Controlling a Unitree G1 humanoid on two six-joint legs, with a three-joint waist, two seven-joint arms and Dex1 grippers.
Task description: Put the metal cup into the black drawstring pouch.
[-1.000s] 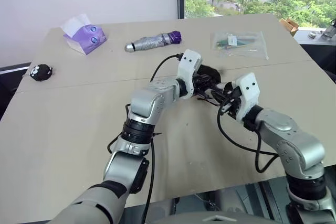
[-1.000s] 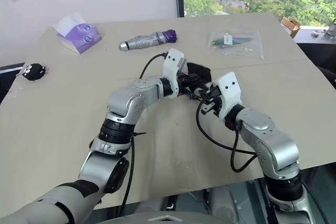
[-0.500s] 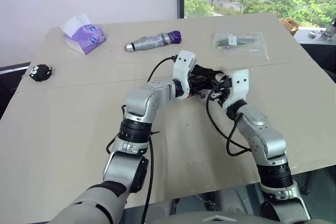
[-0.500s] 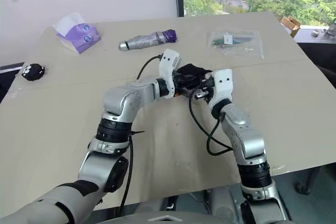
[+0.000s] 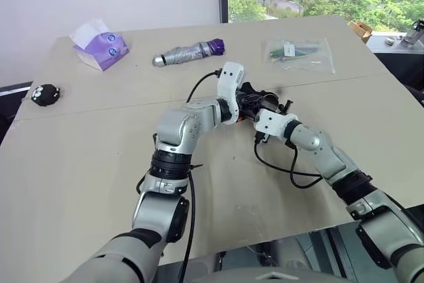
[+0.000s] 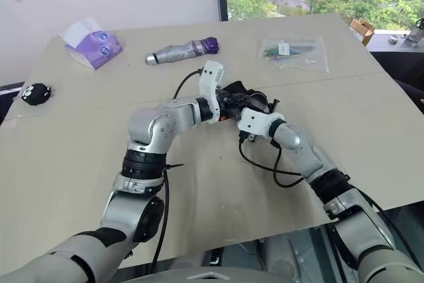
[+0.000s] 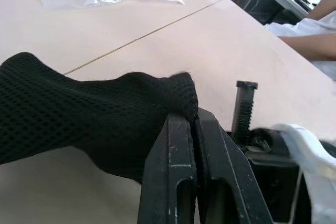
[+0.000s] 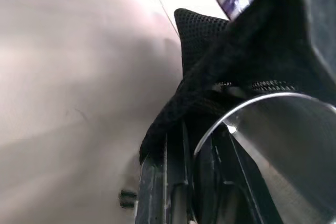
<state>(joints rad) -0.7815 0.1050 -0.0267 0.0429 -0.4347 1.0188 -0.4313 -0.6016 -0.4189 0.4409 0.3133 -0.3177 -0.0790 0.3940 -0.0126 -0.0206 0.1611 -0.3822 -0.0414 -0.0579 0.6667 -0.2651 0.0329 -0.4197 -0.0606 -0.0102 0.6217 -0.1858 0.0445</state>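
A second ago the right arm sat bent, its white wrist housing raised and tilted; now it lies stretched out low over the surface, forearm reaching in from the near right corner, wrist rolled over so the housing faces up. The left arm has kept its place, elbow bent, reaching toward the middle of the surface. The other things lie as they did.

The left hand [image 7: 195, 129] has its two black fingers pressed tight together on an edge of the black drawstring pouch [image 7: 79, 119], whose mesh fabric bunches out ahead of it, lifted just off the surface [image 5: 86, 183]. The right hand [image 8: 197, 145] meets it from the opposite side, at the pouch's mouth. In the right wrist view one finger [image 8: 173, 177] lies against the pouch's edge, and the metal cup [image 8: 283, 140] shows right beside it, its shiny rim and curved wall under the black fabric. How wide this hand stands, and whether it grips the cup or the cloth, I cannot tell.

Toward the far edge lie a folded grey umbrella [image 5: 189, 52] with a purple end, a clear plastic bag [image 5: 299, 53] and, at the far left corner, a purple tissue pack [image 5: 101, 44]. A small black toy [image 5: 45, 94] sits by the left edge. No writing is legible.
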